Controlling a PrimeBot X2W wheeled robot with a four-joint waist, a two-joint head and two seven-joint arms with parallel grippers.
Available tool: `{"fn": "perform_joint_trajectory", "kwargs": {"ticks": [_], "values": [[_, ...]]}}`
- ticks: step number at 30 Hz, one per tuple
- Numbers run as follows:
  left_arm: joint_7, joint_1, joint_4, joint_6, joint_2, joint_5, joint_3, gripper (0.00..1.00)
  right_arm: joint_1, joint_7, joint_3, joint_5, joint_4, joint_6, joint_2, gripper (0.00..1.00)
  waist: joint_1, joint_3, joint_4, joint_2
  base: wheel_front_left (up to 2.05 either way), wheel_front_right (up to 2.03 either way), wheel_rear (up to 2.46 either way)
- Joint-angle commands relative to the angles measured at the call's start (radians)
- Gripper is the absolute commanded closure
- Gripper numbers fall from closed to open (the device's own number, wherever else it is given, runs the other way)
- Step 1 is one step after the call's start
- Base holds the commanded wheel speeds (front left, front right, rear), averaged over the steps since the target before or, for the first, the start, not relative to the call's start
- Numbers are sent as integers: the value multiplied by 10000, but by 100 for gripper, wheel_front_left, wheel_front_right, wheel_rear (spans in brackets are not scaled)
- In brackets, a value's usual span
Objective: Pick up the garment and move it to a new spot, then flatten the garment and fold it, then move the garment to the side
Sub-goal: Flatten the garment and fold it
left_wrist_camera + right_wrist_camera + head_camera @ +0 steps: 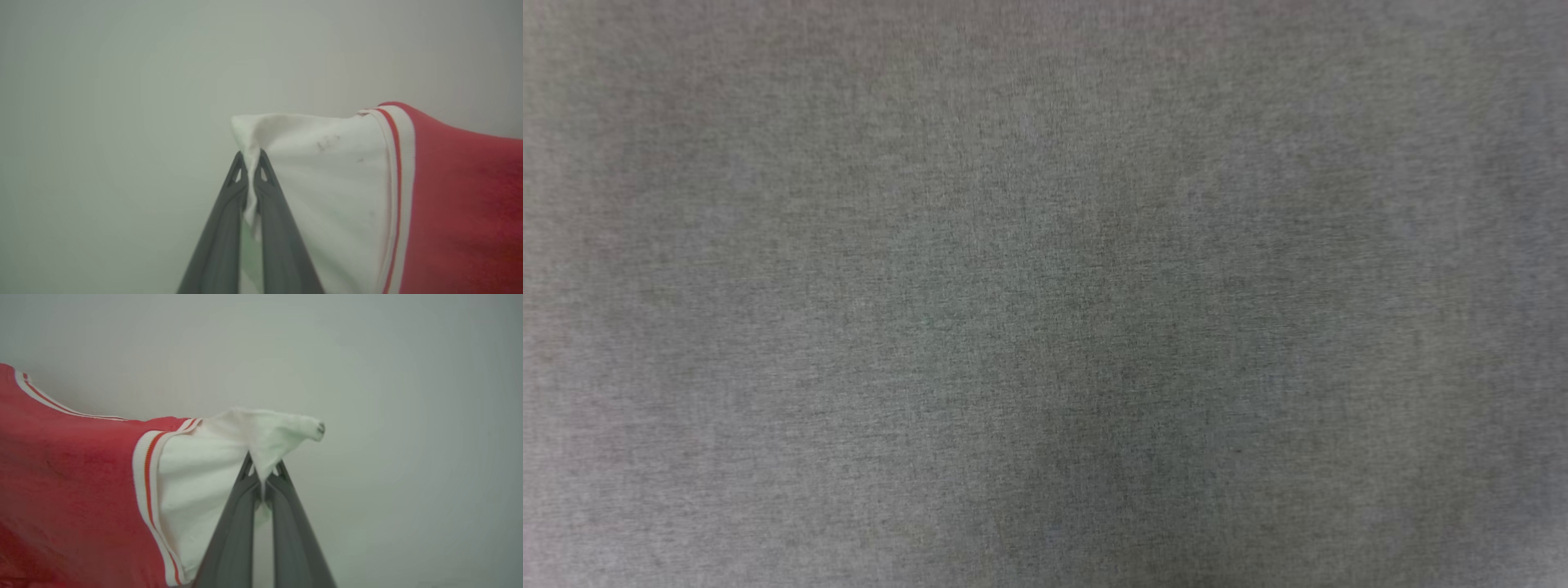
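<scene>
Shirt [461, 196] gripped at both white sleeves [327, 183]: left hand [250, 158] clamped on one sleeve tip, right hand [263, 465] clamped on other.

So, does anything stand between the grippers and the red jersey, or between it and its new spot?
Nothing visible does. The left gripper is shut on one white sleeve of the red thin-fabric jersey, and the right gripper is shut on the other sleeve. The plain grey textured surface in the head view shows no obstacle.
</scene>
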Motion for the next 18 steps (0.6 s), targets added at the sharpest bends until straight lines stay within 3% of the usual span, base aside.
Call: {"fn": "perform_joint_trajectory", "kwargs": {"ticks": [1,7,14,18], "values": [[-100,167,63,3,-81,-93,50,100,-140,-108,141,146,146,-10,-24,100,-2,228,36,0,0,0,0],[-277,656,287,-91,-241,-356,161,100,1,-436,768,662,680,-10,0,100,-2,415,101,0,0,0,0],[-503,2319,262,-204,-384,-826,449,100,1411,-702,1397,1653,853,-10,-59,100,-2,-338,211,0,0,0,0],[-569,4027,-141,-206,-255,-1238,890,100,3018,-638,1824,2354,359,-10,-427,100,-2,-1106,270,0,0,0,0]]}}
